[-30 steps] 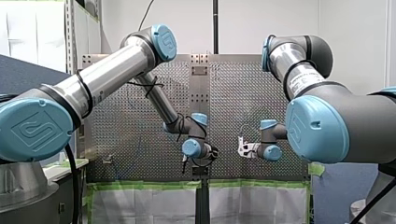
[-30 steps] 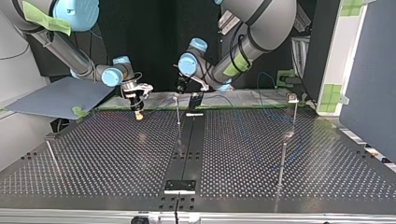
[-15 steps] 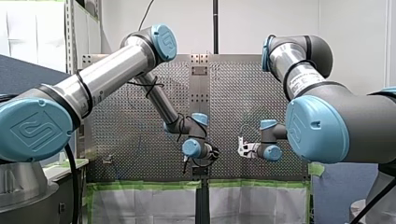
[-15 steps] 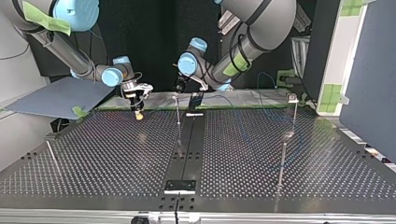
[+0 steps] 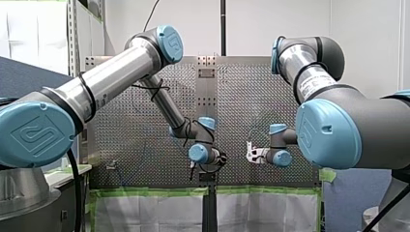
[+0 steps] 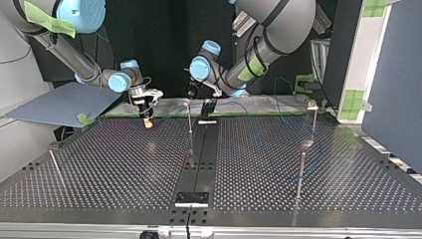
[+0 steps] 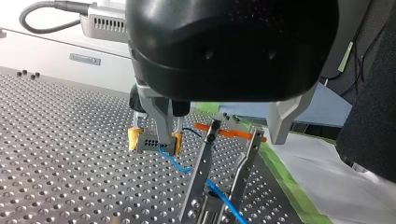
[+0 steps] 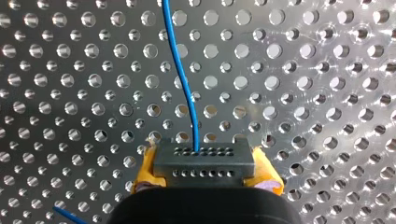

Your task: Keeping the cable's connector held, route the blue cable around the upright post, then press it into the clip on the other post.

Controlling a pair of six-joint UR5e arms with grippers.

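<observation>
Change: we are seeing no visible shift over the last second; both arms are holding their poses in the front and top views.
Right gripper [image 8: 205,176]: its yellow pads are clamping the connector [image 8: 204,159].
Blue cable [image 8: 180,60]: running ahead from the connector over the perforated table [image 8: 70,70].
Left gripper [image 6: 193,91]: hovering upper centre in the top view, near the upright post [image 6: 189,118]; its jaws are open.
Meaning: we are judging the hold sound and the routing paused.
</observation>
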